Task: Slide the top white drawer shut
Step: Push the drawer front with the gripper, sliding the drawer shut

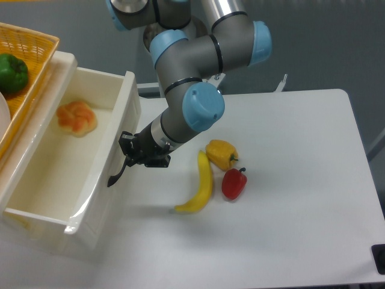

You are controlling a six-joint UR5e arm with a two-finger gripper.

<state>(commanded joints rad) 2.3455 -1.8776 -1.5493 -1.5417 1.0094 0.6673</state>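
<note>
- The top white drawer (66, 174) stands pulled far out at the counter's (289, 229) left, an orange pastry (76, 118) inside.
- The end effector (131, 152) meets its black handle (120, 165); I cannot tell whether it is clenched.
- A banana (201, 185) lies nearby.

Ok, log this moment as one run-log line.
phase: approach | end effector: at black handle, grip state unclear | top white drawer: open, pastry inside | table: banana, two peppers
</note>
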